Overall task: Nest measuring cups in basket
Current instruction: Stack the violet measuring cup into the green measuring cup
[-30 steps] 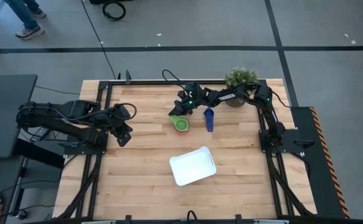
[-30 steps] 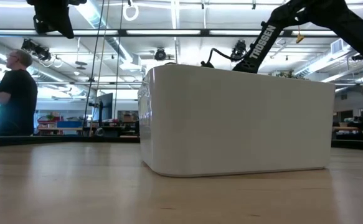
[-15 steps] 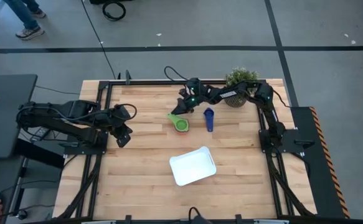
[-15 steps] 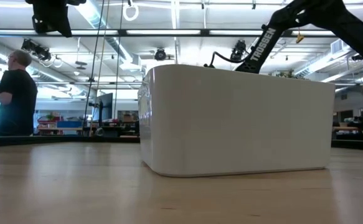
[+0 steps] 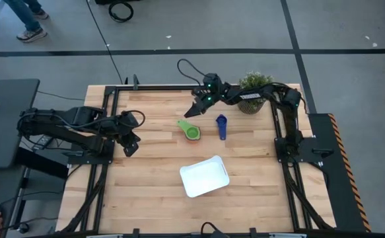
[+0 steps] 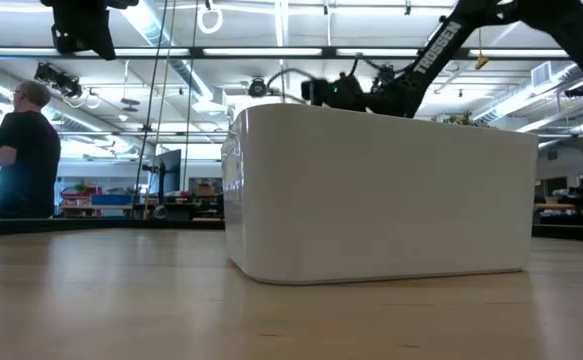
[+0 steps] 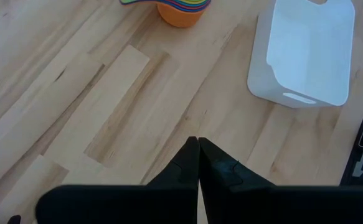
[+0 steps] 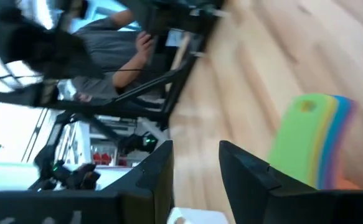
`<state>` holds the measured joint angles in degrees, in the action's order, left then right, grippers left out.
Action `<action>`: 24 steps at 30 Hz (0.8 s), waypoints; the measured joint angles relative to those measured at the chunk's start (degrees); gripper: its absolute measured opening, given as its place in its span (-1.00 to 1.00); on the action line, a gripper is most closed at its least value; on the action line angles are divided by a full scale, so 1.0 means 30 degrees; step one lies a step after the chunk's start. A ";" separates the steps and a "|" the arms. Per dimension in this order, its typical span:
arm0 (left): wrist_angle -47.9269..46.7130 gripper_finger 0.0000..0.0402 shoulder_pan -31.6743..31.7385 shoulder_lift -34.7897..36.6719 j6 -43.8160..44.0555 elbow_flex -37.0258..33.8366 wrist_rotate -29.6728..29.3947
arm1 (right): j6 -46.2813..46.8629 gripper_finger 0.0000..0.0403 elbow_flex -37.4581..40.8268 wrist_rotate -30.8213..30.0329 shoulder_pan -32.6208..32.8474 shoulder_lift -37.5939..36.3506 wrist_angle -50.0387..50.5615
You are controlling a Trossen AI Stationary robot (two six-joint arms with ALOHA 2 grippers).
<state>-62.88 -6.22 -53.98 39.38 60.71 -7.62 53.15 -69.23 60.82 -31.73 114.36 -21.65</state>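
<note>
A nested stack of measuring cups (image 5: 191, 131), green on top with its handle toward the far left, rests on the table's far middle. In the left wrist view the stack's (image 7: 182, 9) orange cup is lowest. A single blue cup (image 5: 221, 125) lies to its right. The white basket (image 5: 204, 176) sits nearer the front edge, with no cups in it. My right gripper (image 5: 194, 111) hovers open above and beyond the stack's handle (image 8: 312, 140), touching nothing. My left gripper (image 5: 130, 142) waits shut above the table's left part.
A potted plant (image 5: 253, 91) stands at the far right, beside the right arm. In the low view the basket's wall (image 6: 381, 190) hides the cups. Bare wood lies between the basket and the left arm. A person (image 6: 21, 150) stands in the room beyond the table.
My right gripper has risen from the green stack's handle, drawn back toward the far edge and rolled at the wrist. The stack and the blue cup stay where they were.
</note>
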 joint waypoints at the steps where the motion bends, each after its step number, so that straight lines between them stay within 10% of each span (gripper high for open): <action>1: -0.0003 -0.96 -0.0007 0.0000 0.0000 0.0000 0.0000 | 0.0000 -0.34 0.0000 0.0207 0.0000 -0.0334 0.0002; 15: 0.0010 -0.96 -0.0007 0.0000 0.0003 0.0000 -0.0015 | -1.1249 -0.79 -0.0007 0.0097 -0.0247 -0.6763 1.0871; 24: 0.0023 -0.96 -0.0007 0.0000 0.0291 0.0000 -0.0029 | -2.0492 -0.94 -0.0015 -0.8081 -0.0115 -0.9329 2.2043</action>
<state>-62.82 -6.24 -53.98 40.25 60.71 -7.70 -8.33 -69.28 36.58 -32.07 86.37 44.48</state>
